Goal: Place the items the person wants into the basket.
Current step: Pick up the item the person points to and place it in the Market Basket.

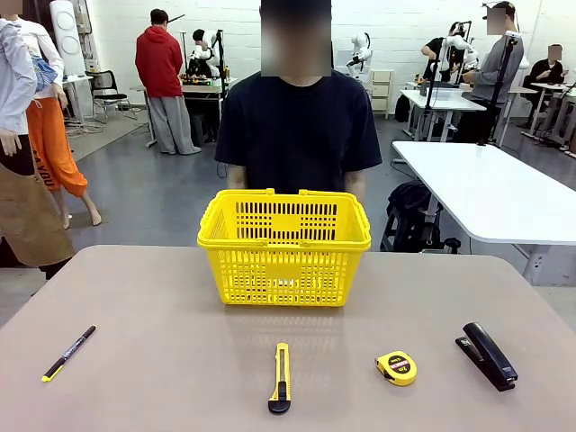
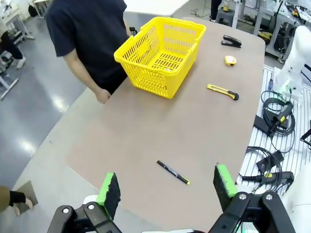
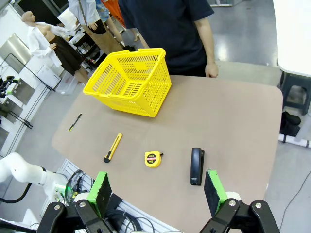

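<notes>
The yellow basket [image 1: 283, 270] [image 2: 150, 77] [image 3: 146, 97] stands at the table's far middle, in front of the person [image 1: 297, 126] in a black T-shirt. Near the front right lies the black stapler [image 1: 487, 355] [image 2: 232, 41] [image 3: 196, 166]. The round yellow-and-black tape measure [image 1: 396, 367] [image 2: 230, 60] [image 3: 152, 159] sits to its left. My left gripper [image 2: 166, 182] hangs open high above the table's left end, over the pen. My right gripper [image 3: 158, 189] hangs open above the front right edge, nearest the tape measure and stapler. Neither holds anything.
A yellow utility knife [image 1: 281, 378] [image 2: 222, 91] [image 3: 112, 147] lies front centre. A slim black pen with a yellow tip [image 1: 68, 353] [image 2: 173, 172] [image 3: 75, 122] lies front left. Cables [image 2: 272, 160] lie on the floor beside the table. A white table [image 1: 490, 193] stands behind at the right.
</notes>
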Controlling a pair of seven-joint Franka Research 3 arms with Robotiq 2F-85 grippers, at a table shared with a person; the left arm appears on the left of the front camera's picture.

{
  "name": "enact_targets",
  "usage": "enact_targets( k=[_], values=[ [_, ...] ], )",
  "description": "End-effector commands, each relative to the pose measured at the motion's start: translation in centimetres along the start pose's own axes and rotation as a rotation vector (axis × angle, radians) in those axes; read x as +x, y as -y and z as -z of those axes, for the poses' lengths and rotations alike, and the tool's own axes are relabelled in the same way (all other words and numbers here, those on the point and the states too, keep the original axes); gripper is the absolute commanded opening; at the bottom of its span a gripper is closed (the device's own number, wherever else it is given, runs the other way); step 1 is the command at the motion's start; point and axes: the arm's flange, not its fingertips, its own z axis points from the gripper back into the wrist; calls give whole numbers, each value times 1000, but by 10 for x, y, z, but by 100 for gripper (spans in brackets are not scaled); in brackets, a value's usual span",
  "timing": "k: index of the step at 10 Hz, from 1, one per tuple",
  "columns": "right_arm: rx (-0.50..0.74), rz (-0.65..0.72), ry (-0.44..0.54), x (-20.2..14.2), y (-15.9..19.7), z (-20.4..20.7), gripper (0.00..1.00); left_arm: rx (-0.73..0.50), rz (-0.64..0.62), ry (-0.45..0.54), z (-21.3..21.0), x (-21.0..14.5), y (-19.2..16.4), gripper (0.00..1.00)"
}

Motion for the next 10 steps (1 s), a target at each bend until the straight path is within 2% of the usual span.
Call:
enact_targets(
  k=[1,3,4,5,10],
  values=[
    [19,-12,2,0,1,1,100,8,-11,-41,-4,-6,7,100],
    [19,-12,2,0,1,1,100,13,-2,-35,-7,-7,8,100],
    [19,-12,2,0,1,1,100,-22,21,-22,-1,-1,11,100],
    [19,-12,2,0,1,1,100,13,-23,-26,-9,-9,4,100],
    [19,-12,2,0,1,1,100,13,-23,-26,-9,-9,4,100]
  ],
)
